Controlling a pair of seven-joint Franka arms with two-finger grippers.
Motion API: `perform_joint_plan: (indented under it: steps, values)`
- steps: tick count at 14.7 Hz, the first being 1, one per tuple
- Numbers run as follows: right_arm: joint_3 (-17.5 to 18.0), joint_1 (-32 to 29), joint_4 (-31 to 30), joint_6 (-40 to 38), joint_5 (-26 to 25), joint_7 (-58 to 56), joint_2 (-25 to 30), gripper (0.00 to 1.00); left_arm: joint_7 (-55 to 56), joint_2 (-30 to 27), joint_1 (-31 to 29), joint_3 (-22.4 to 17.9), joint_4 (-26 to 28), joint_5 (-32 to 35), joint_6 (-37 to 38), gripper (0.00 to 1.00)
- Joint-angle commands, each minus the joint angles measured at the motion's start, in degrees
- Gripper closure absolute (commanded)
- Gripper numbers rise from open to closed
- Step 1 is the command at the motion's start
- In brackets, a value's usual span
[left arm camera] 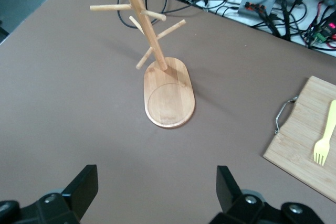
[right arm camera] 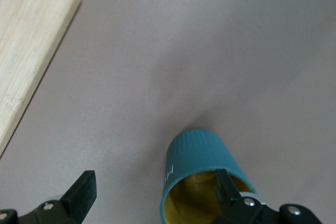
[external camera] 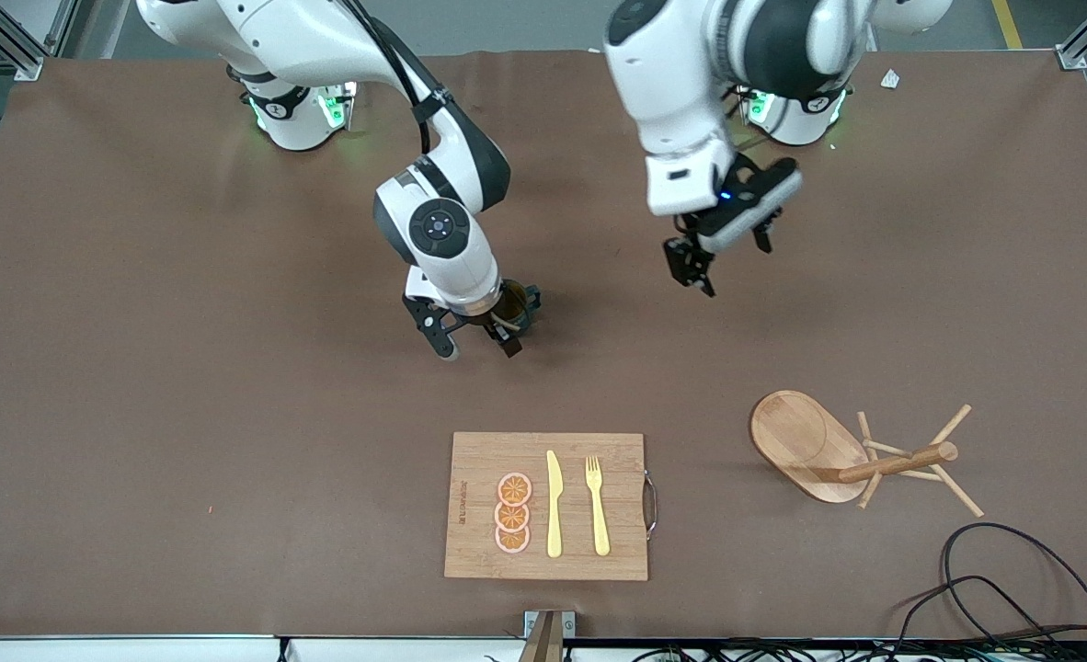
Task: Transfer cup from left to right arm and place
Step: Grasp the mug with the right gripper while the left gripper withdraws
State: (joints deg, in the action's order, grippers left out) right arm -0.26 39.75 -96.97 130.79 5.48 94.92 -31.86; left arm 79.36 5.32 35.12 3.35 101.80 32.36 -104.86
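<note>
Picking-up step: cup (right arm camera: 202, 182) on desk (external camera: 139, 368), farther from camera than board (external camera: 470, 552). Right gripper (external camera: 476, 342) fingers wide, one above rim, no squeeze. Left gripper (external camera: 691, 267) empty, spread, moving above desk. Next: centre right gripper over cup and close.

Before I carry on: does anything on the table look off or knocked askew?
Nothing is spilled or damaged. One thing to note: the right gripper is open with one finger above the cup and the other well clear, so it has no grip. The mug tree stands upright. The left gripper is open and empty.
</note>
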Motion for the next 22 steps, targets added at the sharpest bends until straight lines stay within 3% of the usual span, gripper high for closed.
perform_joint_plan:
  steps: [1,5,8,10,12,13,15,17,19,22]
  values:
    - [-0.44,0.68,2.31,-0.19,0.41,4.57,-1.89,0.0,-12.43,0.57,-7.58,0.52,-5.89,-6.59,0.71,0.01]
    - [-0.44,1.12,3.09,-0.1,0.5,6.42,-4.08,0.02,-29.32,0.48,-17.17,0.52,-10.65,-15.56,1.94,0.0]
    - [-0.44,2.09,3.19,-0.1,0.59,6.68,-4.44,0.16,-39.52,0.75,-21.05,0.61,-12.67,-19.18,3.26,0.0]
    - [-0.44,2.35,3.19,-0.19,0.5,6.86,-4.44,0.66,-46.89,0.66,-22.72,0.52,-13.12,-19.71,3.44,0.0]
    - [-0.35,2.35,3.19,-0.19,0.5,6.25,-4.53,0.93,-51.57,0.14,-23.51,0.17,-13.21,-21.72,4.57,0.0]
    - [-0.35,2.35,3.19,-0.19,0.41,5.81,-4.62,1.0,-53.77,-0.04,-23.95,0.17,-13.99,-22.34,7.1,0.0]
    - [-0.35,3.05,3.19,-0.27,0.41,0.13,-4.88,1.0,-58.51,-0.04,-24.57,-0.62,-16.54,-23.74,11.51,0.0]
    - [-0.35,3.06,3.19,-0.8,0.41,-5.95,-4.8,1.0,-65.36,-0.83,-26.58,-2.9,-16.63,-29.43,11.79,0.0]
    - [-0.35,2.88,3.1,-0.89,0.41,-14.45,-4.8,1.0,-69.16,-1.8,-29.66,-3.0,-16.37,-33.58,12.75,0.0]
    - [-0.44,2.88,2.66,-1.15,0.24,-25.88,-4.18,1.0,-69.43,-3.55,-32.13,-1.86,-16.11,-34.47,16.52,0.0]
